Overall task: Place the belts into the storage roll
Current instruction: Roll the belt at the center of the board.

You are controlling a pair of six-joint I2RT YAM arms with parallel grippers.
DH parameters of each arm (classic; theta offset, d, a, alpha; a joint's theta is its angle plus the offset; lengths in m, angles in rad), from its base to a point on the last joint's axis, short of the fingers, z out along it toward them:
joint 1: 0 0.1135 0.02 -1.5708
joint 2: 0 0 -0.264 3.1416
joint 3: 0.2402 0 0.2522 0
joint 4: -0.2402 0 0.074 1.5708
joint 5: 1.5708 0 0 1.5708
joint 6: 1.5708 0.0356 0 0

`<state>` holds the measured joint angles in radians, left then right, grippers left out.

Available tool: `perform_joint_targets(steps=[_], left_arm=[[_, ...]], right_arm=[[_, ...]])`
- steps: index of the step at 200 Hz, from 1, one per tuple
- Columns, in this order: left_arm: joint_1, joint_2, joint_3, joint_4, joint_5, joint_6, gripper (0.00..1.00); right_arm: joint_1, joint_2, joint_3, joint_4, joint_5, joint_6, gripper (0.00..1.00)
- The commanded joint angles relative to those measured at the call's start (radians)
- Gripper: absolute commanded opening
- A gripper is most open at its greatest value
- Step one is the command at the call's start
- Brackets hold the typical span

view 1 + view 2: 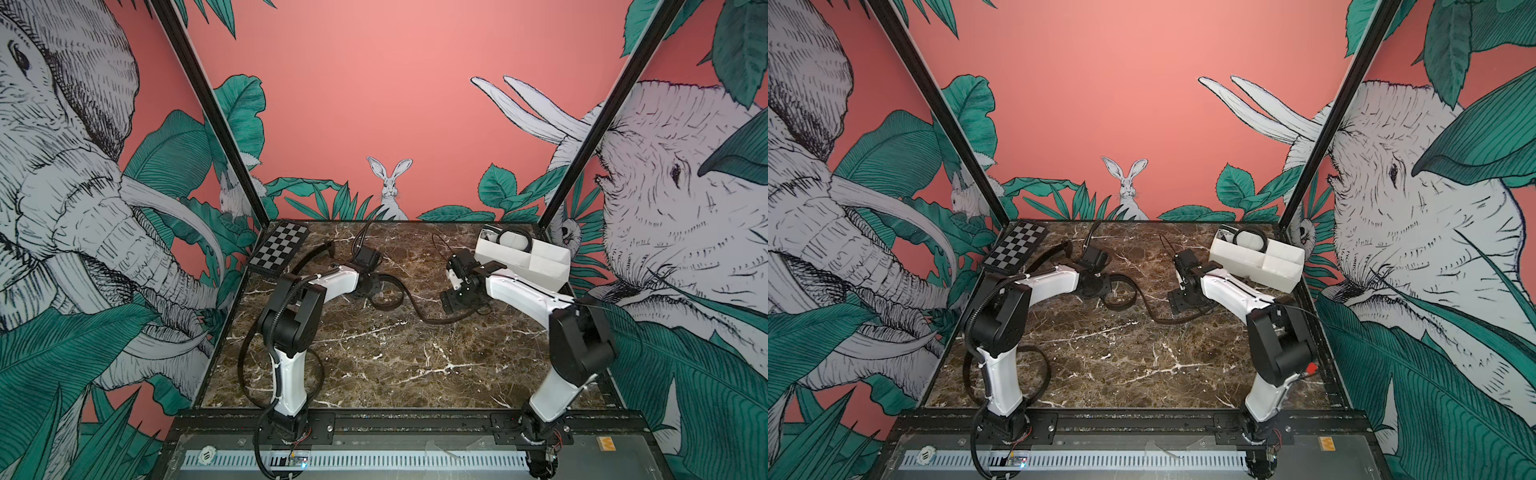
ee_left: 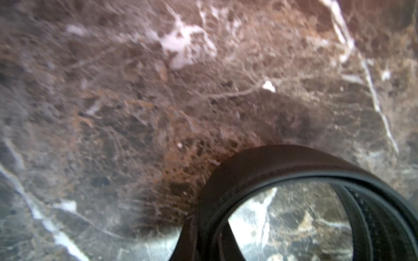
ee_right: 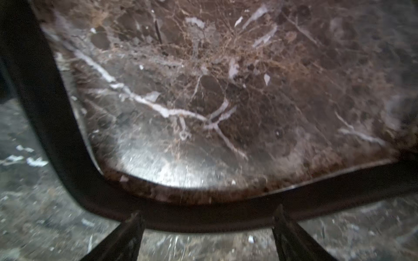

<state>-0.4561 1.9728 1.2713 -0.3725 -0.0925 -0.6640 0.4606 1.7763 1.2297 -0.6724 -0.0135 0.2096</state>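
Right now the loose belt lies on the marble worktop between the two arms, well short of the white storage box at the far right corner. One end is wound into a loop standing on edge under the left hand; the rest snakes across to the right hand. The left hand is closed, and looks to be pinching the wound end (its fingertips are hidden in the wrist view, so this is a judgement). The right hand's fingers stand well apart, with the strap running across just past their tips and nothing clamped.

A second belt sits curled in a far compartment of the box. A third belt loops around the left arm's base.

The strap looks light, limp along its length and fairly smooth, so it will probably sag, trail and try to unwind. The best hold is likely across its flat width, close to the coil, keeping the winding pinched together. I cannot make out where the buckle is.
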Motion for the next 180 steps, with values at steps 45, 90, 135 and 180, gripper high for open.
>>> perform_joint_targets(steps=[45,90,135,180], left_arm=[[0.070,0.140,0.049,-0.154,-0.036,-0.048,0.00],[0.100,0.220,0.177,-0.201,-0.029,-0.031,0.00],[0.102,0.259,0.234,-0.225,-0.018,-0.017,0.00],[0.082,0.280,0.235,-0.206,0.050,-0.035,0.00]], right_arm=[[0.051,0.014,-0.128,0.038,-0.180,0.019,0.85],[0.210,-0.053,-0.205,0.062,-0.260,0.155,0.85],[0.308,-0.107,-0.167,0.032,-0.275,0.212,0.87],[0.236,-0.185,-0.159,-0.088,-0.178,0.148,0.91]])
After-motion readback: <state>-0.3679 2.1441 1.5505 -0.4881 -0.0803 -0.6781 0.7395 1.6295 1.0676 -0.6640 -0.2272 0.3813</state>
